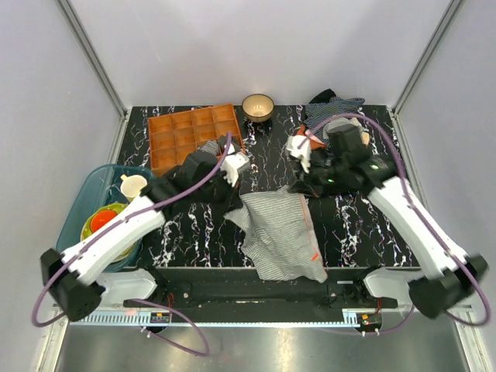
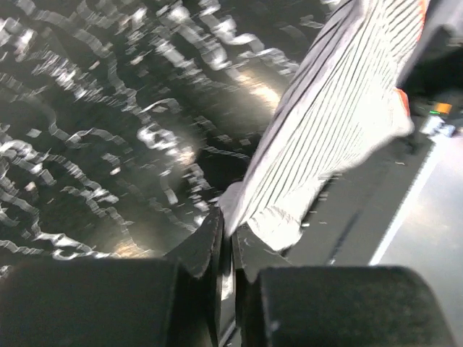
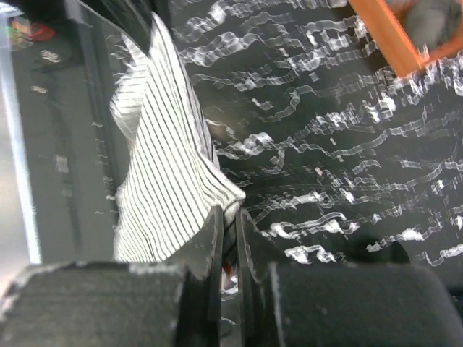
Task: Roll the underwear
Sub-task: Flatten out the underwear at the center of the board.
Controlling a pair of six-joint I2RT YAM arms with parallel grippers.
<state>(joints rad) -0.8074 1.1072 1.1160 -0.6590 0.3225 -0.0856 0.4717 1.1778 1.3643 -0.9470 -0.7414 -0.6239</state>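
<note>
The underwear [image 1: 283,232], white cloth with thin grey pinstripes and a small orange-red tag [image 1: 314,256], hangs from both grippers down over the table's near edge. My left gripper [image 1: 235,200] is shut on its far left corner; in the left wrist view [image 2: 230,224] the cloth [image 2: 333,130] stretches away from the pinched corner. My right gripper [image 1: 304,188] is shut on its far right corner; the right wrist view [image 3: 230,217] shows the striped cloth [image 3: 163,173] pinched between the jaws.
An orange compartment tray [image 1: 194,136] and a brass bowl [image 1: 257,106] stand at the back. A navy striped garment with black cloth [image 1: 333,107] lies at the back right. A blue bin [image 1: 93,186] with dishes sits left of the marbled black table [image 1: 364,225].
</note>
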